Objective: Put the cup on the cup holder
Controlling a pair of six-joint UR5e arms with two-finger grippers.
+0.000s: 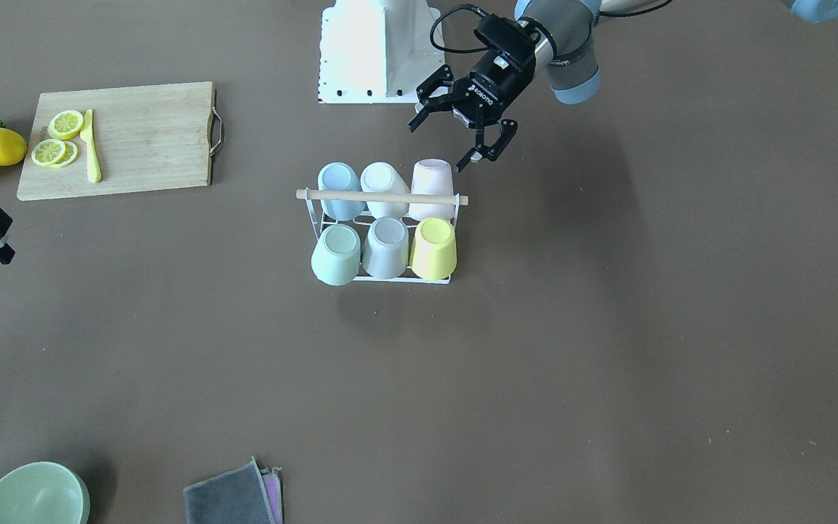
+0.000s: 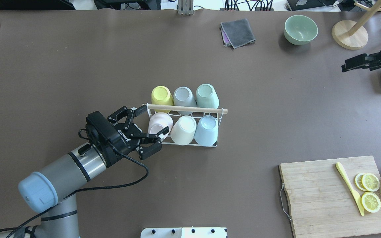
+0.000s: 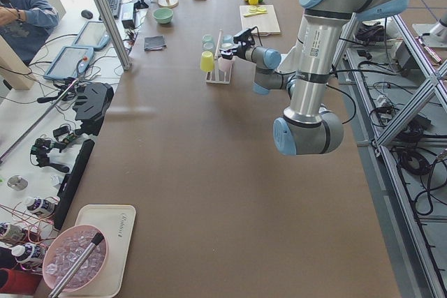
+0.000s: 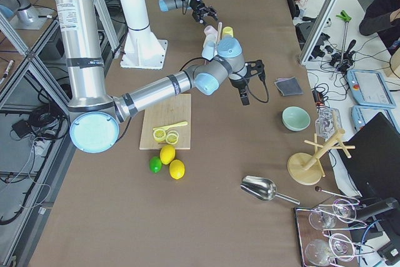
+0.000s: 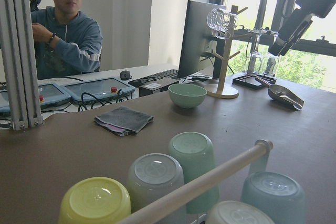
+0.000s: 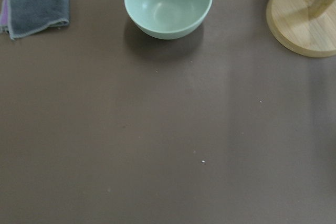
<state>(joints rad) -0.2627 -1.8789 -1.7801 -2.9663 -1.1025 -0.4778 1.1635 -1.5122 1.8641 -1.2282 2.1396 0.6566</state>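
I read the left gripper (image 1: pixel 439 145), upper centre, as wide and empty. The pink cup (image 1: pixel 431 185) sat just below it, inverted on the holder (image 1: pixel 382 197).

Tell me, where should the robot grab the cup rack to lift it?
Probably by the wooden rod across the top of the rack, near its middle, coming straight down from above. It lies level between two rows of upside-down cups, with room to pinch it.

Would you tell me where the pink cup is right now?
In the overhead view, the pink cup sits at the rack's near-left corner, beside the white cup.
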